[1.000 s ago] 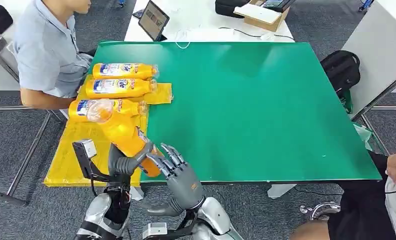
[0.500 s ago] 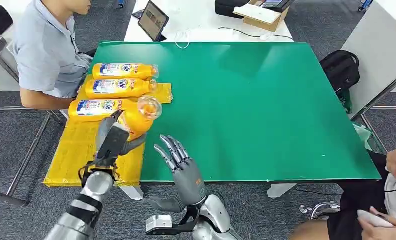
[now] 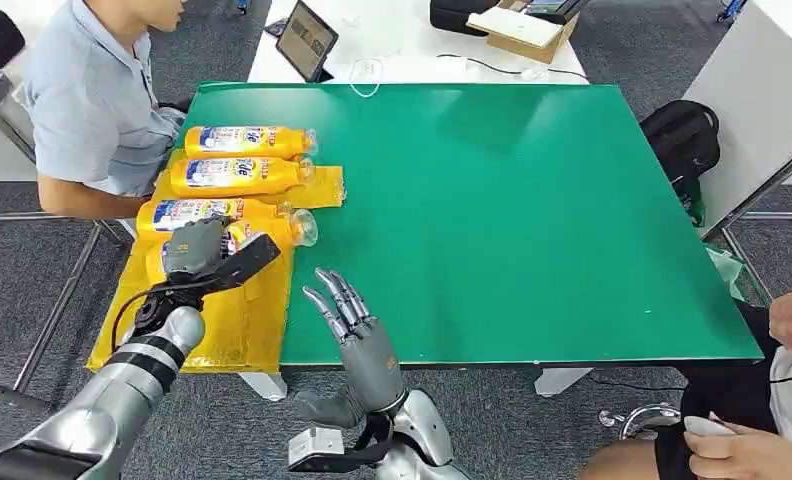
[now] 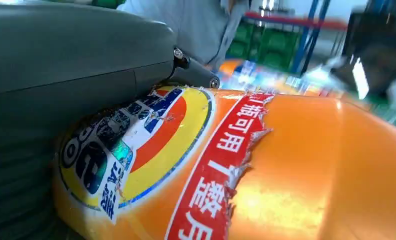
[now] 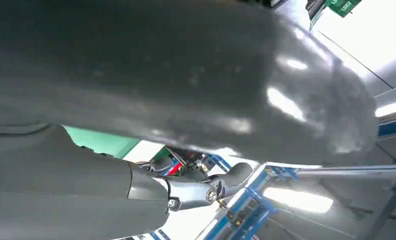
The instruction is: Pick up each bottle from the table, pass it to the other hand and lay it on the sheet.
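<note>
Head view is showing the left robot hand (image 3: pixel 194 249) grasping an orange bottle (image 3: pixel 262 234) and holding it low over the yellow sheet (image 3: pixel 232 325), which is lying along the left edge of the green counter (image 3: pixel 512 220). The held bottle is lying on its side, its clear cap end pointing toward the green surface; whether it is already touching the sheet cannot be told. It is sitting just beside the nearest of three other orange bottles (image 3: pixel 237 172), which are lying side by side on the sheet farther from the robot, all with their caps pointing the same way.

Left wrist view is looking along the held bottle (image 4: pixel 246 170), whose torn red and white label is pressing against the grey cover of the left robot hand (image 4: pixel 61 75).

The right robot hand (image 3: pixel 357 330) is hanging released near the counter's front edge, fingers spread and pointing up, grasping nothing.

A person in a grey shirt (image 3: pixel 92 100) is sitting beside the sheet on the left. Another person's hands (image 3: pixel 752 450) are showing at the lower right corner. A tablet (image 3: pixel 307 40) is standing on the white table beyond the counter.
</note>
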Controlling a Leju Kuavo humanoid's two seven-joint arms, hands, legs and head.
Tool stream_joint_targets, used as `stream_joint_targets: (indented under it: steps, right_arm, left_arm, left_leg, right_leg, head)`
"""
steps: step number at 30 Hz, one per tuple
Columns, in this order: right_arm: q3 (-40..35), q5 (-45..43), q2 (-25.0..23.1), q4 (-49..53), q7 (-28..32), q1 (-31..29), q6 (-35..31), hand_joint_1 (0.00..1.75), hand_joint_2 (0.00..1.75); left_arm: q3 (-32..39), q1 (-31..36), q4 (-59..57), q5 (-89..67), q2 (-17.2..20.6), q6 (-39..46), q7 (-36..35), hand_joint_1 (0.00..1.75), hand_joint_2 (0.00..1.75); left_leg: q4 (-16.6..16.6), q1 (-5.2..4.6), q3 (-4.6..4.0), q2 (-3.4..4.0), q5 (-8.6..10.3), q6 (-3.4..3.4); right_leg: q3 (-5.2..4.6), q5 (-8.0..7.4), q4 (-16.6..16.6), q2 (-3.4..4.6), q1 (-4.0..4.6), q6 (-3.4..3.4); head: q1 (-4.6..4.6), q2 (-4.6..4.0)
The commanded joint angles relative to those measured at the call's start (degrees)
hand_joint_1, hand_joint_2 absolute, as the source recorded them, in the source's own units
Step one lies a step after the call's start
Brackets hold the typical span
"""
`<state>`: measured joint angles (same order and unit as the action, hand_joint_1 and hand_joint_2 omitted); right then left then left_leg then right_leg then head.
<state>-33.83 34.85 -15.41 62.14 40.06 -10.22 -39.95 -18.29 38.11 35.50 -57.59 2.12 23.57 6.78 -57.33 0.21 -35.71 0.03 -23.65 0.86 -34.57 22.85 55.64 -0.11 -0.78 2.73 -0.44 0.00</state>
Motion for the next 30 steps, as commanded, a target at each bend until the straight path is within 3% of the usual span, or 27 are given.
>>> stream_joint_targets:
  steps: [1,2,3,4,5,6,14,21,25,30]
  right_arm:
    - [-3.3,-3.8,0.8,-2.3,-0.1,0.1,0.0,0.00,0.00]
    - [-3.3,-3.8,0.8,-2.3,-0.1,0.1,0.0,0.00,0.00]
    - [-3.4,-3.9,0.9,-2.3,-0.1,0.1,0.0,0.00,0.00]
    - [-3.5,-4.2,1.0,-2.6,-0.1,-0.2,0.0,0.00,0.00]
    - [-3.5,-4.2,1.0,-2.6,-0.1,-0.2,0.0,0.00,0.00]
    - [-3.8,-4.5,1.1,-2.7,-0.1,-0.4,0.0,0.00,0.00]
    - [-3.6,-5.5,1.7,-1.9,-0.1,-0.8,0.0,0.00,0.00]
    - [-3.1,-4.8,2.4,0.9,-0.1,0.1,0.0,0.00,0.00]
    - [-3.9,-6.4,2.9,1.2,-0.1,-0.1,0.0,0.00,0.00]
    - [-3.1,-6.6,3.0,4.4,-0.1,0.8,0.0,0.00,0.00]
  left_arm:
    - [-4.2,5.7,-11.6,-3.4,1.4,-8.0,0.7,1.75,1.75]
    - [-4.2,5.7,-11.6,-3.4,1.4,-8.0,0.7,1.75,1.75]
    - [-4.3,5.4,-11.4,-3.5,1.3,-8.2,1.0,1.52,1.75]
    - [-4.4,5.2,-11.5,-3.5,1.0,-9.3,1.4,0.87,1.75]
    - [-4.4,5.2,-11.5,-3.5,1.0,-9.3,1.4,0.87,1.75]
    - [-4.3,5.0,-11.3,-3.3,0.7,-10.7,2.0,0.00,1.75]
    - [-3.0,3.5,-10.2,-1.0,-0.6,-14.2,4.3,0.00,1.75]
    - [3.4,0.4,-6.7,10.0,-2.4,-20.5,11.0,0.00,1.75]
    - [6.3,-3.6,1.5,18.4,-2.7,-23.3,16.6,0.00,1.75]
    - [8.3,-8.0,13.6,27.6,-3.5,-24.9,18.7,0.00,1.75]
  left_leg:
    - [0.0,0.04,0.18,0.00,-0.07,-0.04]
    - [0.0,0.06,0.32,0.01,-0.14,-0.05]
    - [0.0,0.05,0.25,0.02,-0.11,-0.05]
    - [0.0,0.07,0.35,-0.01,-0.17,-0.06]
    - [0.0,0.05,0.24,-0.04,-0.11,-0.04]
    - [0.0,0.03,0.18,-0.03,-0.06,-0.03]
    - [0.0,0.03,0.24,-0.05,-0.09,-0.04]
    - [0.1,0.02,0.41,-0.02,-0.15,-0.02]
    - [0.1,0.01,0.34,0.00,-0.12,-0.03]
    - [0.1,-0.01,0.19,-0.03,-0.06,-0.02]
  right_leg:
    - [0.19,0.06,0.0,0.01,0.04,-0.07]
    - [0.33,0.13,0.0,0.02,0.06,-0.11]
    - [0.25,0.10,0.0,0.02,0.06,-0.09]
    - [0.36,0.18,0.0,-0.01,0.07,-0.13]
    - [0.26,0.12,0.0,-0.04,0.06,-0.10]
    - [0.19,0.07,0.0,-0.03,0.03,-0.07]
    - [0.26,0.10,0.0,-0.04,0.04,-0.09]
    - [0.43,0.15,-0.1,-0.01,0.02,-0.10]
    - [0.36,0.12,-0.1,0.02,0.02,-0.09]
    - [0.20,0.06,-0.1,-0.01,-0.01,-0.06]
  head:
    - [0.00,0.00]
    - [0.00,0.00]
    - [-0.02,0.00]
    - [0.00,0.00]
    - [0.00,0.00]
    - [-0.02,0.00]
    - [-0.02,0.00]
    - [-0.02,0.00]
    - [-0.02,0.00]
    - [-0.02,0.00]
